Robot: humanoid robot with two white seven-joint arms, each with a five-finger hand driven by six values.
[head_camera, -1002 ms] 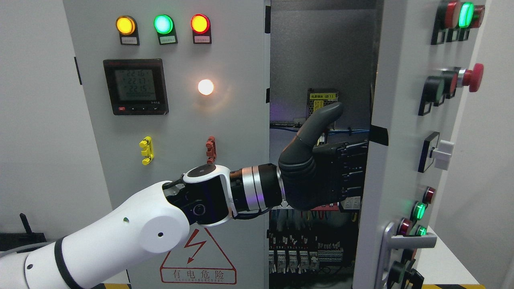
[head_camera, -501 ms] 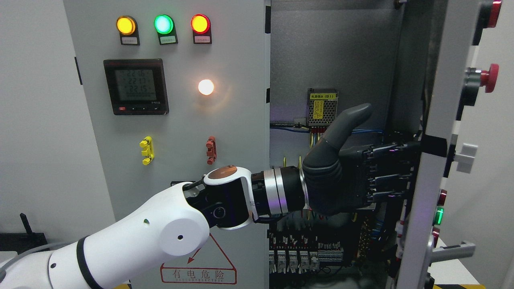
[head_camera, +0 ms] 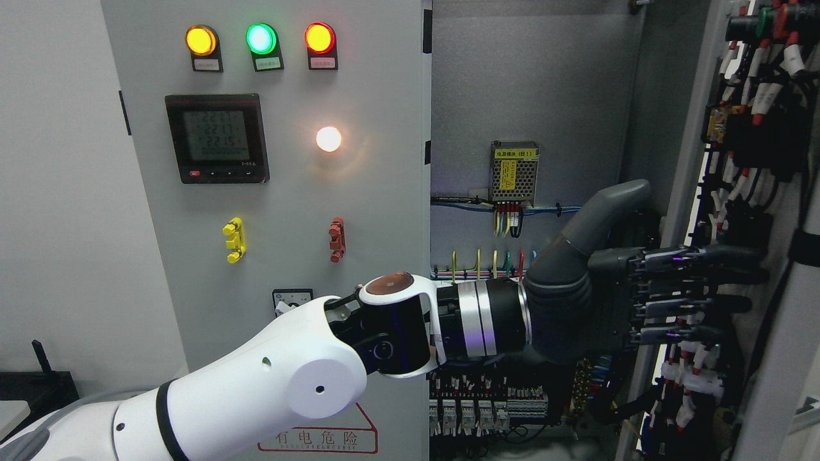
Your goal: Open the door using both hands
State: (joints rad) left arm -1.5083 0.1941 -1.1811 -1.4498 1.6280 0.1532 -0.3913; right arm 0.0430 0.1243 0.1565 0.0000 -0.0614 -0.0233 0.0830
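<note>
The left hand (head_camera: 615, 291) comes in on a white arm from the lower left and reaches across to the right side of the big gray cabinet (head_camera: 269, 256). The hand is dark gray. Its 4 fingers (head_camera: 698, 282) are stretched out straight and lie close together, one above the other, and they hold nothing. The thumb (head_camera: 605, 211) sticks up and away from them. The fingertips reach the inner side of the right door (head_camera: 762, 211); whether they touch it is hard to tell.

That door is swung wide open at the right edge of the picture. We see its back, full of black parts and red and white wires.

Inside the cabinet there is a small metal box with a yellow label (head_camera: 514, 171), blue wires, and rows of switches (head_camera: 487, 413) near the bottom.

The left door (head_camera: 378, 211) is closed. It carries 3 round lamps, yellow (head_camera: 200, 40), green (head_camera: 261, 39) and red (head_camera: 319, 38), a small screen (head_camera: 216, 138) and a glowing white light (head_camera: 328, 139).
</note>
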